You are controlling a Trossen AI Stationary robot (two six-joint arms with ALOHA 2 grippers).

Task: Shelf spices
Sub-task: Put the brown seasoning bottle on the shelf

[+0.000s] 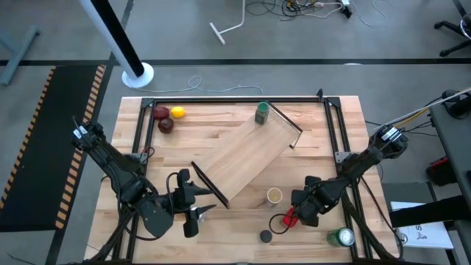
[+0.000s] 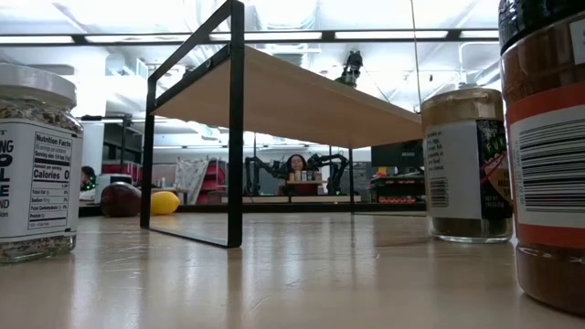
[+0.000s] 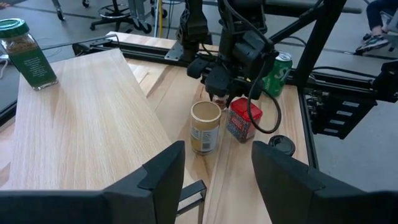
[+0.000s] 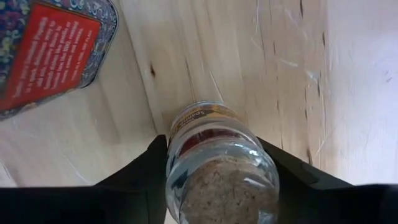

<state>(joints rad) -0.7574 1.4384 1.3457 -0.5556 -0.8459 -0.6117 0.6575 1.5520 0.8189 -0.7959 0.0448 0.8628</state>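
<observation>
A small clear spice jar (image 4: 219, 168) fills my right wrist view, clamped between my right gripper (image 1: 298, 213) fingers, its long axis running straight out from the palm. The red box (image 4: 50, 53) lies just beside it on the table. The shelf (image 1: 243, 158) stands up and left of this gripper in the high view, lying diagonally, so I judge the jar must be lifted that way. My right arm is nearer the tan cylinder (image 1: 274, 196). My left gripper (image 1: 193, 213) waits with fingers part open by the shelf's near end.
</observation>
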